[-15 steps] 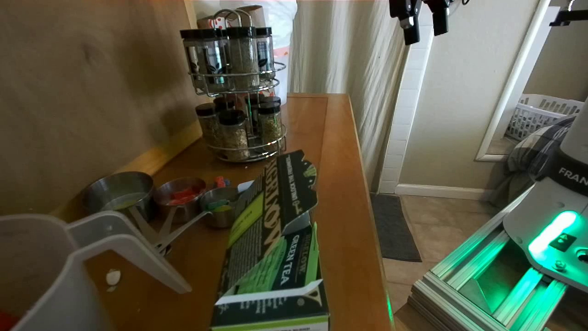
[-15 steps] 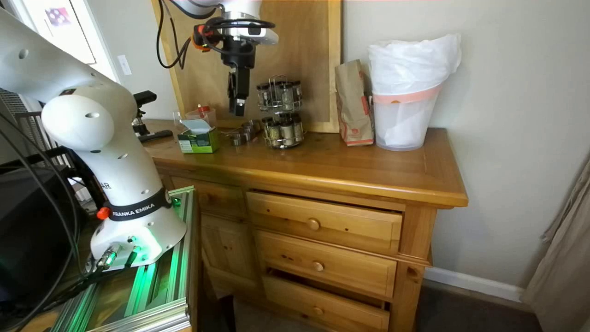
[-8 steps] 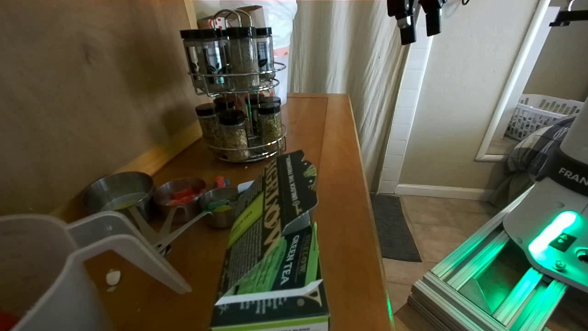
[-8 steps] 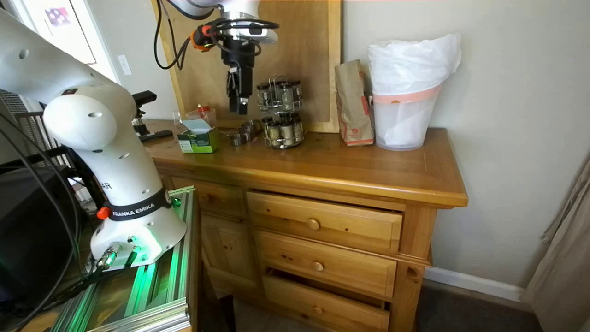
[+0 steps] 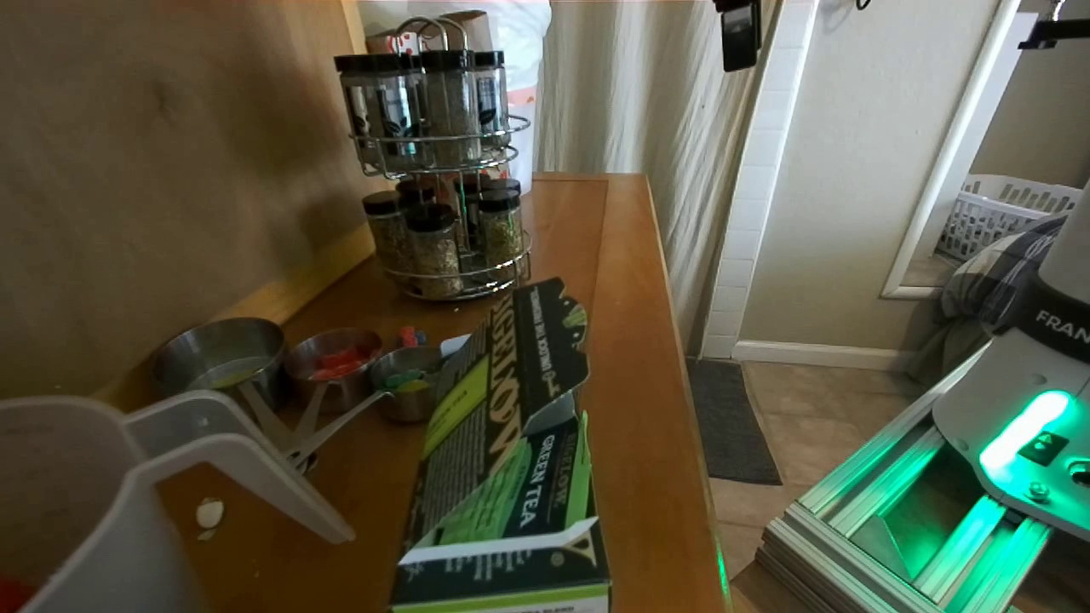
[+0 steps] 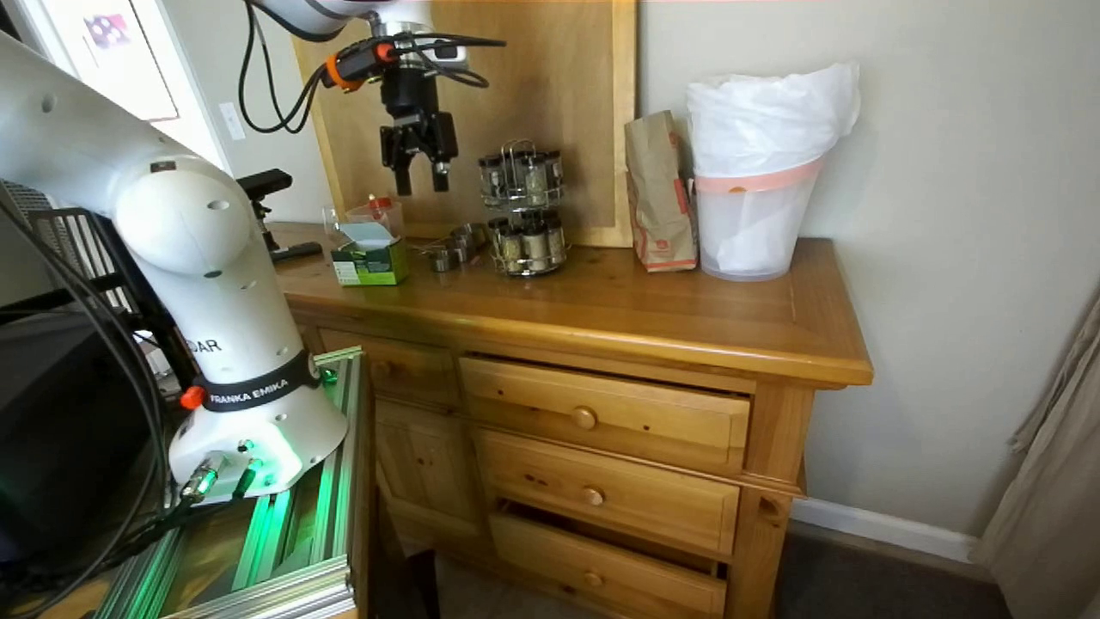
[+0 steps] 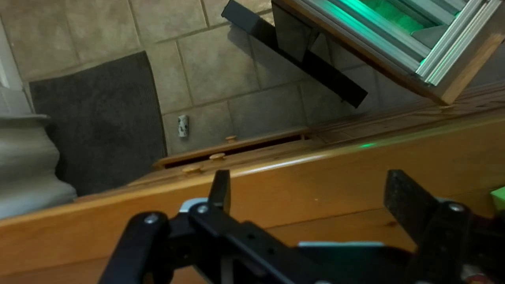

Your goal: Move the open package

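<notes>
The open package is a dark and light green tea box (image 5: 477, 502) lying on the wooden cabinet top, its flap torn up. It also stands at the left of the cabinet top in an exterior view (image 6: 371, 262), with a pale flap raised. Only a green corner (image 7: 499, 199) shows at the right edge of the wrist view. My gripper (image 6: 422, 182) is open and empty, pointing down, well above the cabinet top, between the box and the spice rack. In the wrist view its fingers (image 7: 309, 189) are wide apart over bare wood. One finger (image 5: 741, 42) shows at the top of an exterior view.
A two-tier spice rack (image 6: 528, 245) stands beside the box. Metal measuring cups (image 5: 336, 366) and a clear plastic pitcher (image 5: 68, 477) are close to the box. A paper bag (image 6: 657, 193) and a lined bin (image 6: 748, 223) stand farther along. A wooden board (image 5: 170, 170) rises behind.
The gripper has turned about its vertical axis, so both fingers now show side by side in an exterior view. It has also shifted left and slightly up there. The box has not moved.
</notes>
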{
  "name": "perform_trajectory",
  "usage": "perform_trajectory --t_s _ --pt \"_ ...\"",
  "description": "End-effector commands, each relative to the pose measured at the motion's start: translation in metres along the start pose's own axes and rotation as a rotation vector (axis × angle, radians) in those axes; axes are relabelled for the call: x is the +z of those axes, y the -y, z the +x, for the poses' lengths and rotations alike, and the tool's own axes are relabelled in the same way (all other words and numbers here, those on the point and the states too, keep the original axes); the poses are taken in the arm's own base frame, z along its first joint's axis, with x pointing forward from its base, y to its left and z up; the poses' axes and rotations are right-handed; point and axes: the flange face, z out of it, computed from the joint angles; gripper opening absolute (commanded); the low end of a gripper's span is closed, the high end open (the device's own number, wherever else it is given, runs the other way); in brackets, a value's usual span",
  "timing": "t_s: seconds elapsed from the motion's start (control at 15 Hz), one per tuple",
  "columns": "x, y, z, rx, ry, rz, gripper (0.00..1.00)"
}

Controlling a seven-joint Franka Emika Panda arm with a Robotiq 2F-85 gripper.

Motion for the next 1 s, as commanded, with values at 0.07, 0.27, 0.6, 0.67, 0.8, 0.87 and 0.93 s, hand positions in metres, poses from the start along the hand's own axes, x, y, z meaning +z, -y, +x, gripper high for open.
perform_trajectory --t_s 0.07,0.27,0.6,0.67,0.8,0.87,0.93 --pt "-0.020 0.046 -0.001 -0.218 -0.130 -0.028 1.00" --pt "-0.031 0.072 0.001 -0.363 -0.203 -0.044 1.00" --pt "-0.032 0.085 0.004 -0.436 -0.207 -0.064 1.00" --pt "-0.032 0.086 0.003 -0.445 -0.208 -0.065 1.00" --pt "-0.030 0.090 0.004 -0.506 -0.225 -0.046 1.00" --pt "-0.029 0.097 0.004 -0.595 -0.259 -0.031 1.00" --pt "-0.029 0.101 0.004 -0.634 -0.276 -0.034 1.00"
